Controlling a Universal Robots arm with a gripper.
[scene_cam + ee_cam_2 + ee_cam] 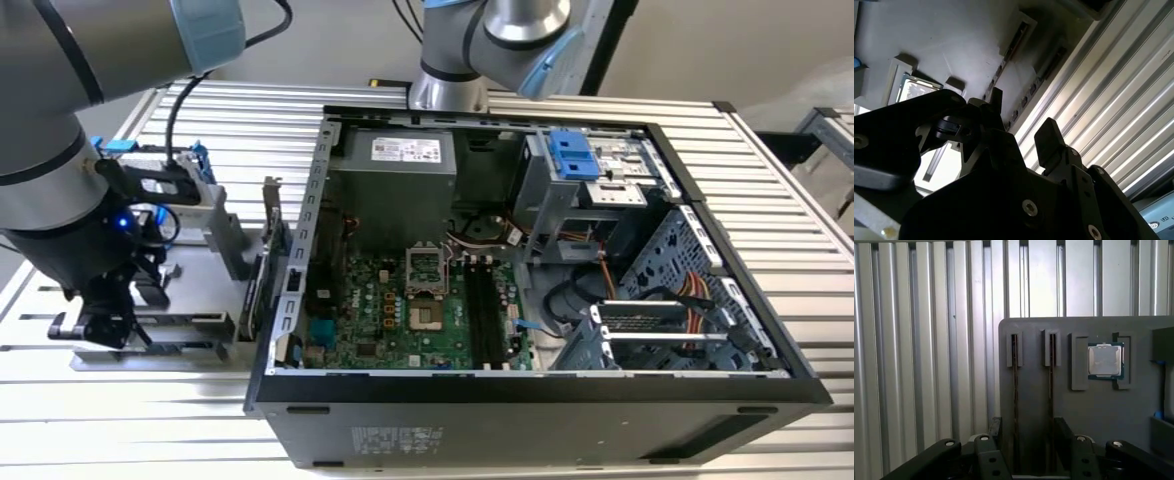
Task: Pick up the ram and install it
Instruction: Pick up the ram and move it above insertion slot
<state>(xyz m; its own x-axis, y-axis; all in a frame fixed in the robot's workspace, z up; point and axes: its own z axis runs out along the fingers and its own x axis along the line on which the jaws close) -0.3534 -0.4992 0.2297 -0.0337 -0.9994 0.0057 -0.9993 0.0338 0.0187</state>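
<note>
Ribbed aluminium bench (134,420) carries a grey parts fixture (1034,325) at the exterior view's left, just beside an opened computer case (534,400). The gripper (1029,429) hangs low over the near end of that fixture. Its fingers (996,426) are released, spread apart and grasping nothing. In the first wrist view two sticks stand on edge in parallel fixture slots: the outer ram stick (1015,390), and the inner ram stick (1050,390) on the side of a processor chip (1106,360) seated in its own recess. Both sticks run into the gap between the spread fingers; contact cannot be determined. Both remain outside the case. Farther right, the green motherboard (387,310) lies flat in the case with its black memory slots (487,320). A grey power supply (394,170) occupies the far end.
</note>
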